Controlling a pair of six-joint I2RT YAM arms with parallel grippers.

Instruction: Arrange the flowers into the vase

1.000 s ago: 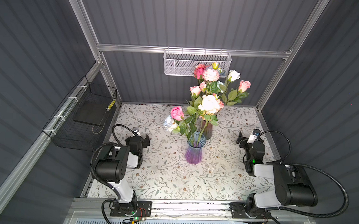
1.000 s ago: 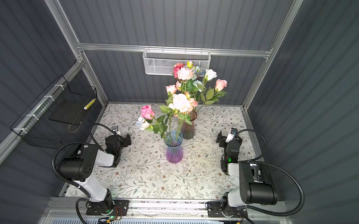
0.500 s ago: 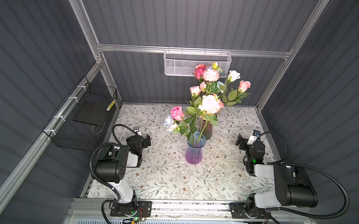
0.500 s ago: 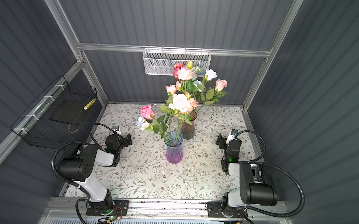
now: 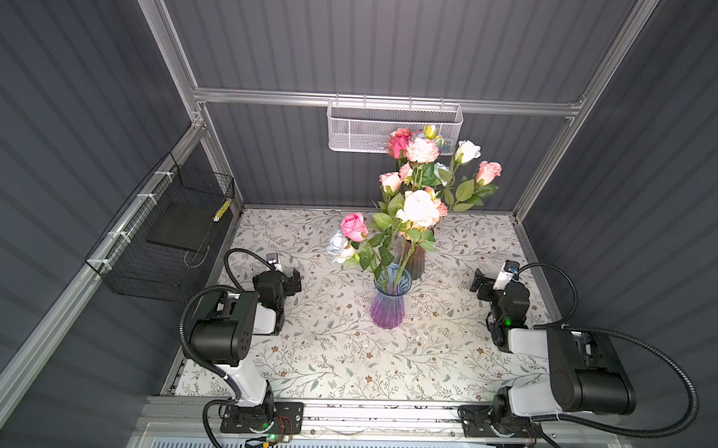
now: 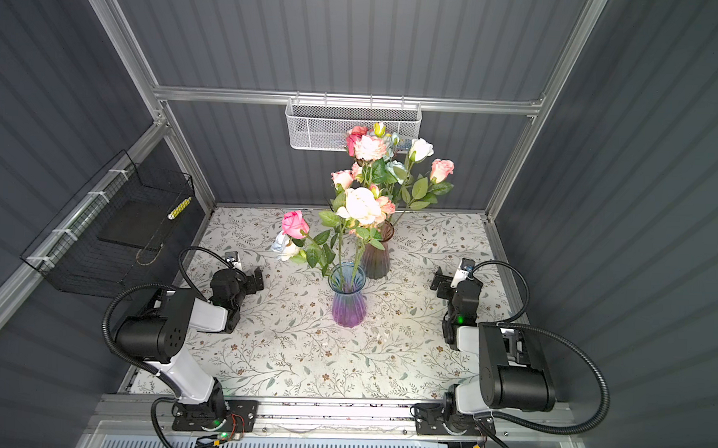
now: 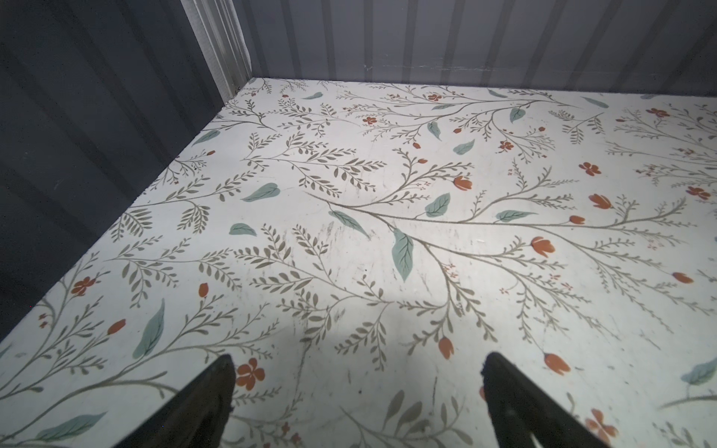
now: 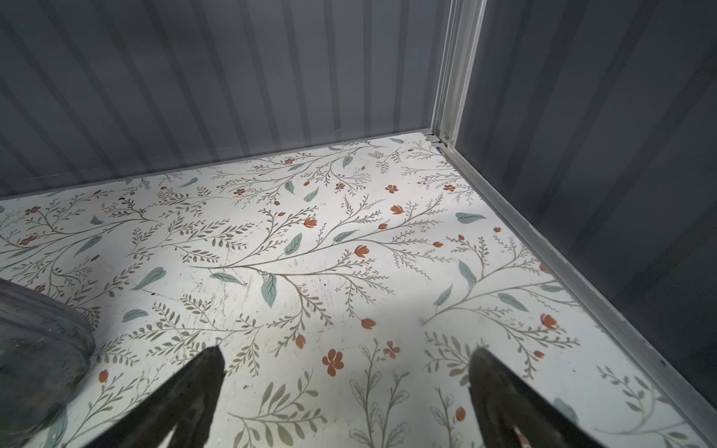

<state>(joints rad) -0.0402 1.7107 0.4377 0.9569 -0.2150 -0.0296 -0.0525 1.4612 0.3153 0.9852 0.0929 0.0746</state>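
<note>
Grey ribbed walls (image 5: 357, 37) enclose a floral-print table (image 5: 326, 356), where we see the flowers (image 5: 418, 209) standing upright in two vases at its middle: a few stems in a blue-and-purple vase (image 5: 388, 307), the taller bunch in a dark vase (image 5: 417, 259) just behind. At either side the left tool (image 7: 359, 360) and the right tool (image 8: 347, 353) rest low, each spread wide and holding nothing.

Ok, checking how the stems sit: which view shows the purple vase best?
Both top views, equally: the purple vase stands whole, flowers rising from its mouth. Both wrist views miss it, showing mostly patterned tabletop.
</note>
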